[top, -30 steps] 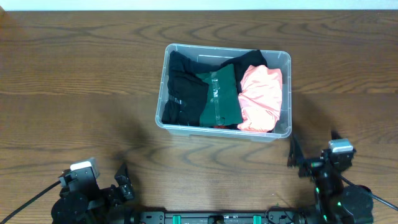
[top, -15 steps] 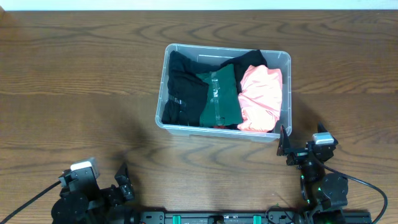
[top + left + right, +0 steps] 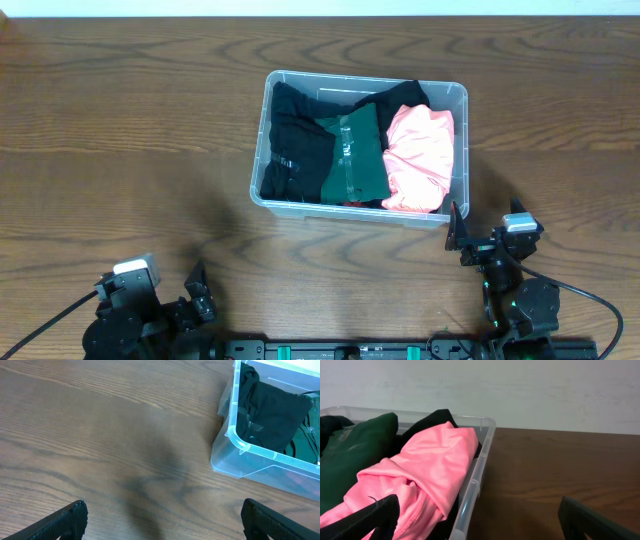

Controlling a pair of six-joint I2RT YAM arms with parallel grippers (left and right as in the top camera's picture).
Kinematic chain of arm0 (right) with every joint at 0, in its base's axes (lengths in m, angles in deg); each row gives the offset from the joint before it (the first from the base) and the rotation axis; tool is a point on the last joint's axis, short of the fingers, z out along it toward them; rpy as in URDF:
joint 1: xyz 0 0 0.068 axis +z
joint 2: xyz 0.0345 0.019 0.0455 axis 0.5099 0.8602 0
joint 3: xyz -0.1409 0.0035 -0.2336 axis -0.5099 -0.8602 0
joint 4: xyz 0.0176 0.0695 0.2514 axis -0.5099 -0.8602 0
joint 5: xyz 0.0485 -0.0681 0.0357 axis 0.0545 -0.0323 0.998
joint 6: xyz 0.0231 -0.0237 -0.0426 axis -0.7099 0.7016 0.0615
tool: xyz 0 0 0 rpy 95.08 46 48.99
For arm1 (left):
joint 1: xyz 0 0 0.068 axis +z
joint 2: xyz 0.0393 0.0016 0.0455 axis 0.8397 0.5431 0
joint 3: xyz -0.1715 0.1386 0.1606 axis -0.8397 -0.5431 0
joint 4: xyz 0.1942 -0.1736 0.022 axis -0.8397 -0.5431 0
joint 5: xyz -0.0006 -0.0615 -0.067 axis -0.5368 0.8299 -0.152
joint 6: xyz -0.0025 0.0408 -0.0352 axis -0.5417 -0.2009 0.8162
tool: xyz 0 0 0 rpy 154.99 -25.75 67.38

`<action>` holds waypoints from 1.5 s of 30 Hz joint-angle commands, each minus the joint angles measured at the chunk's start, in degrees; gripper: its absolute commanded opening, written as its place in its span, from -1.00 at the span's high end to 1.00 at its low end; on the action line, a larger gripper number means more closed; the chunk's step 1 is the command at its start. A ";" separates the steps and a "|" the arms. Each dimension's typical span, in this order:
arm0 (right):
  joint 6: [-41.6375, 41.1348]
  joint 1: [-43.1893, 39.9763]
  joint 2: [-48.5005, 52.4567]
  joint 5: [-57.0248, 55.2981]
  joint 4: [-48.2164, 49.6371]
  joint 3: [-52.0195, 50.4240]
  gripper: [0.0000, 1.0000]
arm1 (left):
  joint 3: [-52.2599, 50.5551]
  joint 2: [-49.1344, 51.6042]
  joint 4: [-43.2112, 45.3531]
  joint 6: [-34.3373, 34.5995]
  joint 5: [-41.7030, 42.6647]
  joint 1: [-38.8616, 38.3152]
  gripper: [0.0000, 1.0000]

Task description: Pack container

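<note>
The clear plastic container (image 3: pixel 461 95) stands on the wooden table, mid-back. It holds a black garment (image 3: pixel 293 145), a dark green garment (image 3: pixel 352 160) and a pink garment (image 3: pixel 420 155). The floor label is hidden under the clothes. My left gripper (image 3: pixel 192 295) is open and empty at the front left, well away from the bin. Its wrist view shows the bin's left corner (image 3: pixel 235 442). My right gripper (image 3: pixel 478 240) is open and empty just in front of the bin's front right corner. Its view shows the pink garment (image 3: pixel 427 467) and the bin rim (image 3: pixel 477 480).
Bare dark wood table surrounds the bin on all sides (image 3: pixel 130 130). A white wall runs behind the table in the right wrist view (image 3: pixel 520 390).
My right gripper moved left and toward the bin's front right corner one second ago, then held still. The left arm and the clothes have not moved.
</note>
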 commanded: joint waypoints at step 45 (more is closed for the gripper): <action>0.26 -0.44 -0.46 -0.24 -0.20 -0.11 -0.98 | -47.91 -11.74 62.69 0.31 1.22 0.09 -0.96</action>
